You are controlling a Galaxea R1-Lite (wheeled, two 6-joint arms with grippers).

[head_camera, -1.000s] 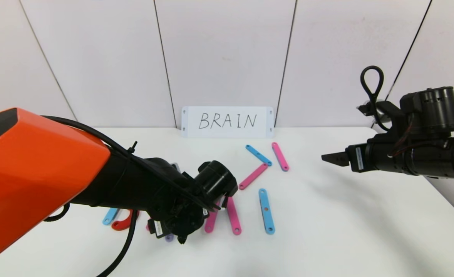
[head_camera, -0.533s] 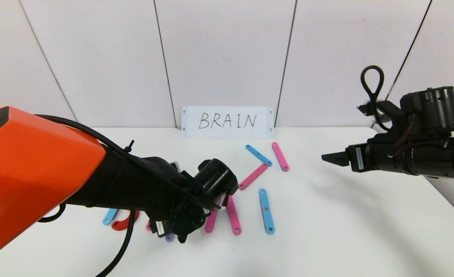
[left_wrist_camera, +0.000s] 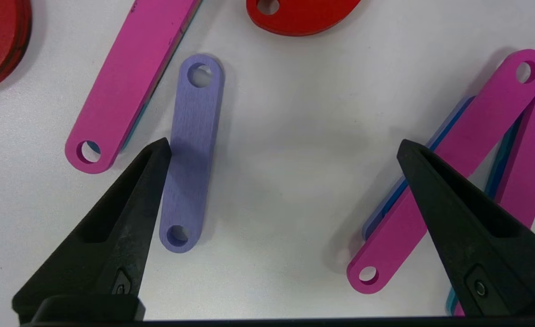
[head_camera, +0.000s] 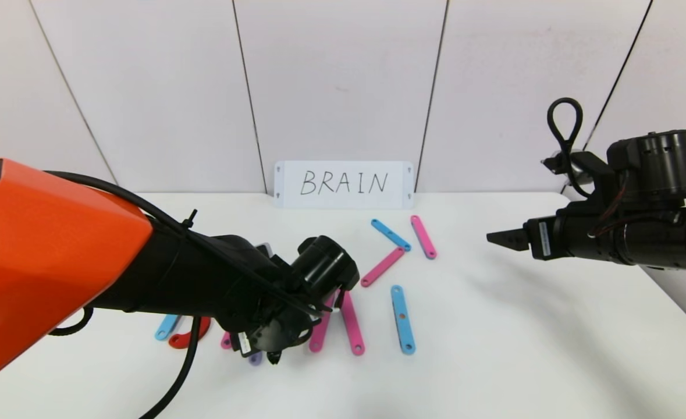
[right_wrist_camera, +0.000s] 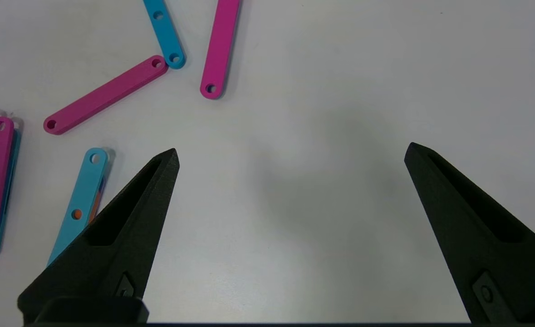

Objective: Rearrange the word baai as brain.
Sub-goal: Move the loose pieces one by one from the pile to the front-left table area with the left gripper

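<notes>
— Strips everywhere on the white table (head_camera: 523, 349), none of it reading as a word. Where's the left gripper (left_wrist_camera: 283, 150)?

— Low in the lower left of the head view, nose down over the pieces. Its jaws are spread wide and hold nothing. In its wrist view a purple strip (left_wrist_camera: 192, 152) lies flat on the table just beside one fingertip (left_wrist_camera: 151, 159), which overlaps its edge from above; whether it touches I cannot tell.

— And round about it?

— A pink strip (left_wrist_camera: 129, 81) beside the purple one, red arcs (left_wrist_camera: 301, 13) at the upper edge of that view, and two more pink strips (left_wrist_camera: 449, 172) stacked on blue ones by the other fingertip.

— The right gripper (right_wrist_camera: 290, 154)?

— Held in the air at the right of the head view, well apart from the pieces, jaws wide and bare.

— The rest of the letters?

— Centre of the head view: a blue strip (head_camera: 390, 234) and a pink one (head_camera: 423, 236) side by side, a slanted pink strip (head_camera: 382, 266) below them, then an upright light-blue strip (head_camera: 402, 319). The handwritten BRAIN card (head_camera: 343, 184) stands against the wall behind.
</notes>
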